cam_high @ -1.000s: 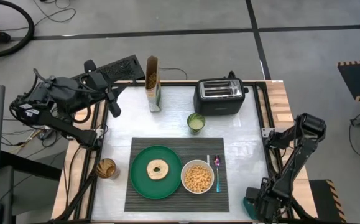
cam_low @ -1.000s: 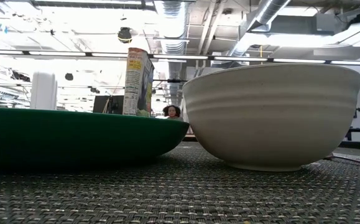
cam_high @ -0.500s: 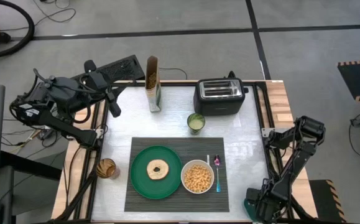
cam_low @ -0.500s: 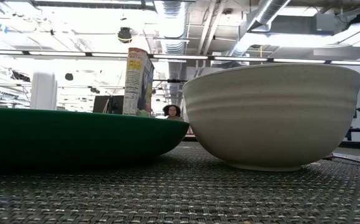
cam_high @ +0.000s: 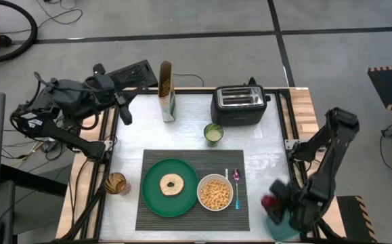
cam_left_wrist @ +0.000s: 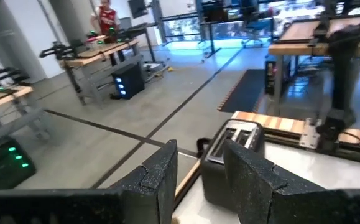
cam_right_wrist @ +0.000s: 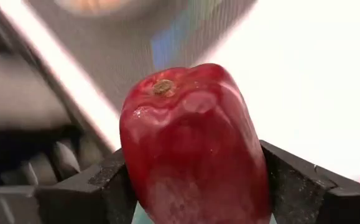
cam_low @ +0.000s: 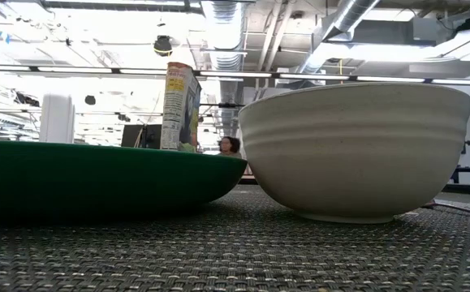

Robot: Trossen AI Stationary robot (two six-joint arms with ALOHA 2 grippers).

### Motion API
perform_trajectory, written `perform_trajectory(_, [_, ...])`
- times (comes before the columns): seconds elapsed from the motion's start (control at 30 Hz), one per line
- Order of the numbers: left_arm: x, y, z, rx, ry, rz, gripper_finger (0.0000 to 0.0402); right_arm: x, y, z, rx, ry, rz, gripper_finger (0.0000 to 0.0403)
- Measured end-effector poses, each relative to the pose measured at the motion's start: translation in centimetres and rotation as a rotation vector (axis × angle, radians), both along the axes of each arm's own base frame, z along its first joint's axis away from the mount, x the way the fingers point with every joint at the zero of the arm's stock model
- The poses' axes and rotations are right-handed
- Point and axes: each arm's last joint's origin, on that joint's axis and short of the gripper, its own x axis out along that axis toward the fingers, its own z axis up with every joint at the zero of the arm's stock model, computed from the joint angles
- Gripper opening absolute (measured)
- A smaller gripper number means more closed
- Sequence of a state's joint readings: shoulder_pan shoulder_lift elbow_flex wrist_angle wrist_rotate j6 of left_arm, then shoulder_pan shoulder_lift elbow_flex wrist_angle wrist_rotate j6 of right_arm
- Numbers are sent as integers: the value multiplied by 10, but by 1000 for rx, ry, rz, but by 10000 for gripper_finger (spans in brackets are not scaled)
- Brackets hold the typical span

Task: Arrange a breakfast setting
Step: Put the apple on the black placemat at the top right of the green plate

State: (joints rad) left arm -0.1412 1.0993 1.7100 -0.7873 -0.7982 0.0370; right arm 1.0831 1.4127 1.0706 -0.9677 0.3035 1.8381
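Right wrist view, right end effector [cam_right_wrist: 192,180] clamped on red apple [cam_right_wrist: 189,143]

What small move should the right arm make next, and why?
Probably carry the red apple up and back toward the black toaster. The right gripper is shut on it near the table's front right corner, off the mat, where the green plate, white bowl and spoon already sit.
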Motion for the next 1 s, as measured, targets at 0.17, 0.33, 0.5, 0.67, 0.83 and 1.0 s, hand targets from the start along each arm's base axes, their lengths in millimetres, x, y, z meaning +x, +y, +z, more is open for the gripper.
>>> perform_trajectory(0.17, [11,6,3,10,-17,-112,117,0,-48,37,-169,-408,-258,302])
perform_trajectory(0.33, [35,13,-2,102,69,-276,117,14,-84,67,-345,-873,-527,302])
perform_trajectory(0.5, [80,22,-18,233,198,-410,117,40,-101,94,-470,-1124,-817,302])
perform_trajectory(0.67, [126,24,-26,381,142,-584,117,58,-111,109,-413,-1161,-979,302])
perform_trajectory(0.83, [149,30,-34,421,136,-553,117,64,-116,117,-222,-1220,-1100,302])
perform_trajectory(1.0, [147,39,-31,354,96,-477,117,77,-139,130,-79,-1163,-1018,302])
